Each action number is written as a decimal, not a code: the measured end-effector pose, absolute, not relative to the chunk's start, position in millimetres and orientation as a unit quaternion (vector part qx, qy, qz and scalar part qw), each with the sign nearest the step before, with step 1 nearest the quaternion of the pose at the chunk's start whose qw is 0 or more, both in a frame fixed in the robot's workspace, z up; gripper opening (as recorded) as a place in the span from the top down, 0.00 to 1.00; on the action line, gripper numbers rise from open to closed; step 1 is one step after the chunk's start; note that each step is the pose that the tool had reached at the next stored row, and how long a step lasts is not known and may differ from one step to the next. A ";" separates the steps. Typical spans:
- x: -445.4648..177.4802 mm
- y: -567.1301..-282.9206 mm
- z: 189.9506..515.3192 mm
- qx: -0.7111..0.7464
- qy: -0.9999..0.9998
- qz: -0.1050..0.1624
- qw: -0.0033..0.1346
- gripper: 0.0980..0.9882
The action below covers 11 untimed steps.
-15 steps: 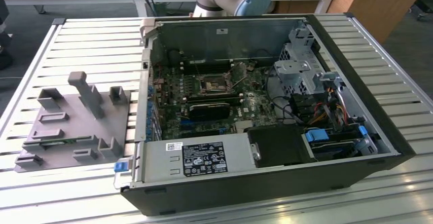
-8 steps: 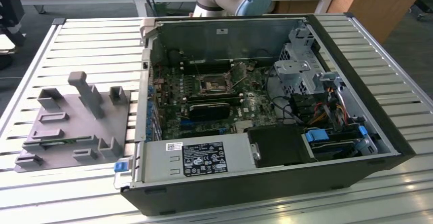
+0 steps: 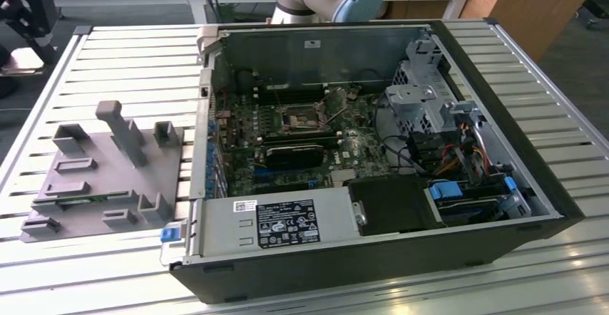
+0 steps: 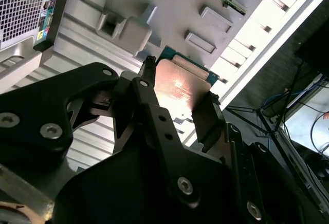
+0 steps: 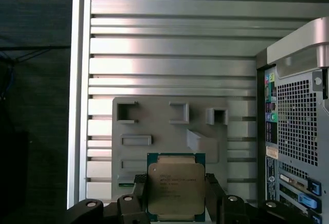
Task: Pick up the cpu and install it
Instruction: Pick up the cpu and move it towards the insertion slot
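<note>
Silver top of the near-square cpu [image 5: 176, 190] faces away from the grey tray [image 5: 154, 126], gripper [image 5: 176, 185] pinching opposite edges.

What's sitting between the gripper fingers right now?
The cpu. In both wrist views the gripper has its fingers against the chip's opposite edges, with the grey fixture tray behind it.

Exterior view: case [image 3: 314, 51] and tray [image 3: 105, 179] viewed obliquely from above. Both wrist views: same tray [image 5: 159, 126] [image 4: 169, 13] seen past gripper [image 5: 175, 181] [image 4: 179, 82].
</note>
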<state>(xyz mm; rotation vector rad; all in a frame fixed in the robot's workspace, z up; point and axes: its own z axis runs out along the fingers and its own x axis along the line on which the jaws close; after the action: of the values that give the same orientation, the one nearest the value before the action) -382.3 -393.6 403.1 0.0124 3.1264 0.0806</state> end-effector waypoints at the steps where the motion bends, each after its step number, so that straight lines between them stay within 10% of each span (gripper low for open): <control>1: -380.7 -393.6 403.0 0.004 1.000 0.026 0.007 0.51; 11: -365.3 -393.6 403.0 0.004 1.000 0.026 0.007 0.51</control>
<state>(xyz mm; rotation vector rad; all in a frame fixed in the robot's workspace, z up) -365.3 -393.6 403.0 0.0123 3.1264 0.0806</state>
